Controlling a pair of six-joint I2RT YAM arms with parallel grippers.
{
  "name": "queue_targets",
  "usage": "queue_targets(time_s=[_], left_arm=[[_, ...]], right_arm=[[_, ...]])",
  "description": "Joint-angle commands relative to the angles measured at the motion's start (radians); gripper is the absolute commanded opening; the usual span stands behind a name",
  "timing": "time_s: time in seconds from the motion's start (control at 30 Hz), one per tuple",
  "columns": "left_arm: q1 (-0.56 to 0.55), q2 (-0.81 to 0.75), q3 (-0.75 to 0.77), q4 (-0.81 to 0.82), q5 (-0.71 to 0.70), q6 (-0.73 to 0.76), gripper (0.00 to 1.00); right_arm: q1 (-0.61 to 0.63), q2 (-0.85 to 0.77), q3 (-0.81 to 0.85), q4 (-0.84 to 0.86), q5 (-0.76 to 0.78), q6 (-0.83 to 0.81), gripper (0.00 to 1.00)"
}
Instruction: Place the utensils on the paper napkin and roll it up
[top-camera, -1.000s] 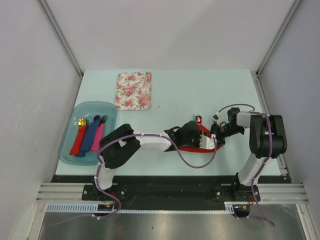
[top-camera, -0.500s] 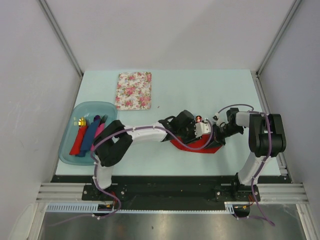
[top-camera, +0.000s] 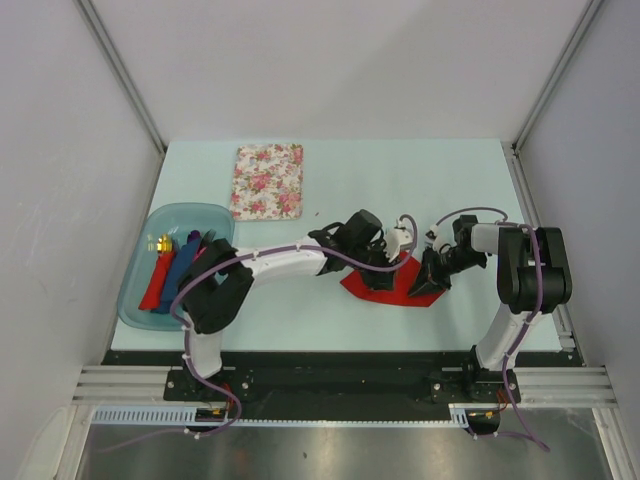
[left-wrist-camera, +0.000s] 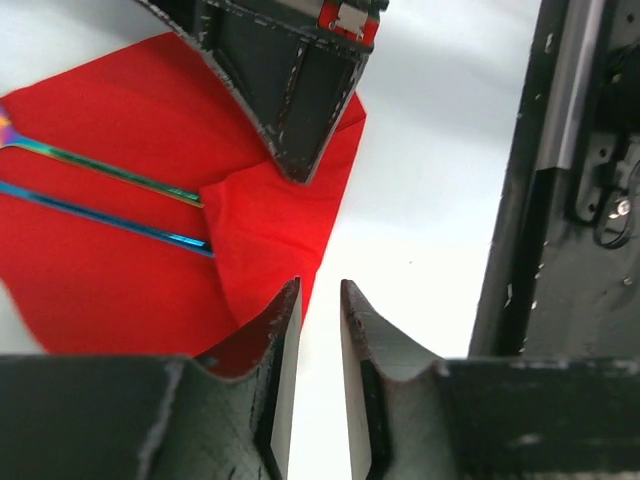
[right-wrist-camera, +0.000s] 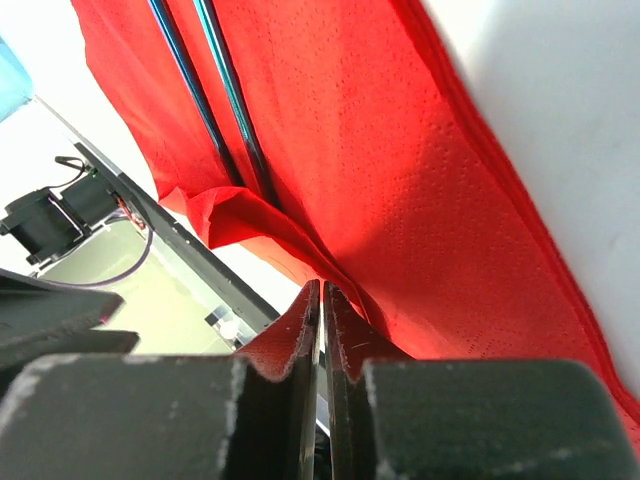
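Two utensils (left-wrist-camera: 110, 219) are lying side by side on the red napkin (left-wrist-camera: 100, 290), mid-bench, with one corner folded over their handle ends.
On the right gripper (right-wrist-camera: 320, 288) the jaws are clamping that fold, likely to start the roll. On the left gripper (left-wrist-camera: 320, 286) they are hovering slightly apart, empty, at the napkin's edge. The blue tub (top-camera: 213, 212) and floral cloth (top-camera: 267, 180) are sitting close together on the bench (top-camera: 400, 180), obstructing nothing.

Both arms bolted to the black mounting rail (top-camera: 340, 385) are built of white tubular links and rounded black joint housings, the left arm (top-camera: 285, 265) toward the rail's left end and the right arm (top-camera: 522, 270) toward its right end. A thin purple cable (top-camera: 470, 211) runs exposed in loose loops along each arm, starting at the rail. The fingers (left-wrist-camera: 272, 345) are dark grey tapered wedges with scuffed, scratched edges.
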Motion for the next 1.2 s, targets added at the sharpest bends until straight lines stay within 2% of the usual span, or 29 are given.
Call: queue_targets(time_s=[0.0, 0.23, 0.5, 0.77, 0.9, 0.93, 0.97, 1.0, 1.17], left_arm=[[0.016, 0.075, 0.074, 0.015, 0.075, -0.110, 0.26], [0.079, 0.167, 0.082, 0.029, 0.100, -0.245, 0.19], [0.088, 0.231, 0.100, 0.008, 0.114, -0.273, 0.18], [0.105, 0.236, 0.114, -0.031, 0.086, -0.287, 0.18], [0.111, 0.166, 0.093, -0.040, 0.080, -0.268, 0.27], [0.117, 0.141, 0.074, -0.020, 0.075, -0.267, 0.32], [0.122, 0.109, 0.029, -0.009, 0.072, -0.270, 0.35], [0.129, 0.060, 0.004, 0.000, 0.071, -0.280, 0.42], [0.214, -0.052, -0.156, 0.018, 0.077, -0.357, 0.55]], right_arm=[[0.003, -0.036, 0.018, 0.017, -0.009, -0.005, 0.08], [0.031, -0.062, 0.024, 0.029, 0.003, -0.017, 0.08], [0.071, -0.096, 0.038, 0.052, -0.010, -0.005, 0.08], [0.080, -0.070, 0.027, 0.077, 0.059, 0.007, 0.07], [0.080, -0.053, 0.023, 0.092, 0.077, 0.016, 0.06], [0.081, -0.053, 0.021, 0.094, 0.080, 0.018, 0.06], [0.081, -0.050, 0.023, 0.094, 0.082, 0.018, 0.06], [0.080, -0.048, 0.023, 0.097, 0.086, 0.018, 0.06], [0.083, -0.039, 0.021, 0.097, 0.089, 0.020, 0.06]])
